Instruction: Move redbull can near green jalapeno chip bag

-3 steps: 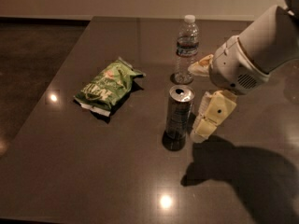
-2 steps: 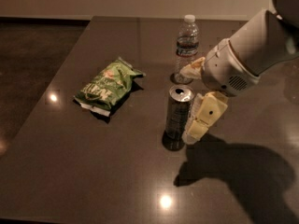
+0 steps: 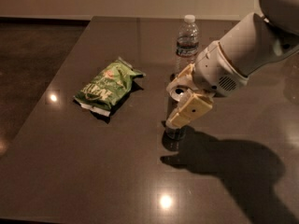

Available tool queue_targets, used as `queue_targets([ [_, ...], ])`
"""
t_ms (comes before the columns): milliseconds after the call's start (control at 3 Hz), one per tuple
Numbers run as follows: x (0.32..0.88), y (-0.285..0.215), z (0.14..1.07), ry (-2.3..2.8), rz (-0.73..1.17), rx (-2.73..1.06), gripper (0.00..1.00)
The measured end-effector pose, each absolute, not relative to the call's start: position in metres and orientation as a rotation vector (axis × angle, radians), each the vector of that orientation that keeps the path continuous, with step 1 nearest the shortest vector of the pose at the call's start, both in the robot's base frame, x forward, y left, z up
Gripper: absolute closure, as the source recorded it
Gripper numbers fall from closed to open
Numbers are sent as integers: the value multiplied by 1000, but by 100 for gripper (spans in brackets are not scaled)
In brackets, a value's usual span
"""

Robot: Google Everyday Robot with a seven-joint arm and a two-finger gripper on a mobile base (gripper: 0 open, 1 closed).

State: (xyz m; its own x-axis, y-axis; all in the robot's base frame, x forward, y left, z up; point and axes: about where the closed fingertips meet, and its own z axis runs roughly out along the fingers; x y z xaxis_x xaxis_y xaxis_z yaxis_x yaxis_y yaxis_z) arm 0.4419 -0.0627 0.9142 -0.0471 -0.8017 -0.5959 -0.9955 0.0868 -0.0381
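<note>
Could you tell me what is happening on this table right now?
A one-armed robot has brought its gripper around the upright redbull can near the middle of the dark table, with one finger on each side of the can. The green jalapeno chip bag lies flat to the left, apart from the can. A clear water bottle stands behind the can. The can has not yet been brought next to the bag.
</note>
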Motion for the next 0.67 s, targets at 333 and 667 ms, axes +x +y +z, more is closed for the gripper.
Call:
queue_targets([
  [333,444,-59,913,1898,552,-1762,62],
  [667,455,-52,915,1889,587,-1753,85],
])
